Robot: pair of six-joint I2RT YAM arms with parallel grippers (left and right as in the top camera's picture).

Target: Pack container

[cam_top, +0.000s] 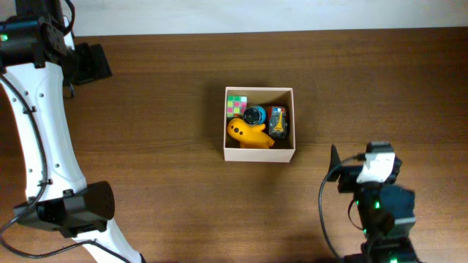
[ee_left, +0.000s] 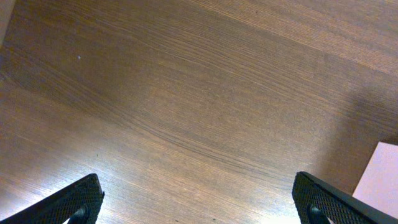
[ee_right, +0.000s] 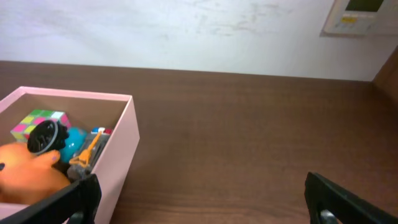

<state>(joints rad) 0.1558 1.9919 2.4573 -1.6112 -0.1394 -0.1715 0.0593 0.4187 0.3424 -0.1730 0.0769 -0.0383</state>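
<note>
The container (cam_top: 259,154) stands at the middle of the table. It holds a yellow duck toy (cam_top: 248,134), a multicoloured cube (cam_top: 235,104), a blue and black round toy (cam_top: 254,115) and a small red and orange toy (cam_top: 276,120). In the right wrist view the container (ee_right: 112,155) is at the left with the same toys inside. My right gripper (ee_right: 199,202) is open and empty, to the right of the container. My left gripper (ee_left: 196,202) is open and empty over bare wood, with a corner of the container (ee_left: 379,180) at the right edge.
The left arm (cam_top: 36,124) runs along the table's left side, with its base (cam_top: 73,208) at the front left. The right arm (cam_top: 376,190) stands at the front right. A white wall (ee_right: 186,31) lies behind the table's far edge.
</note>
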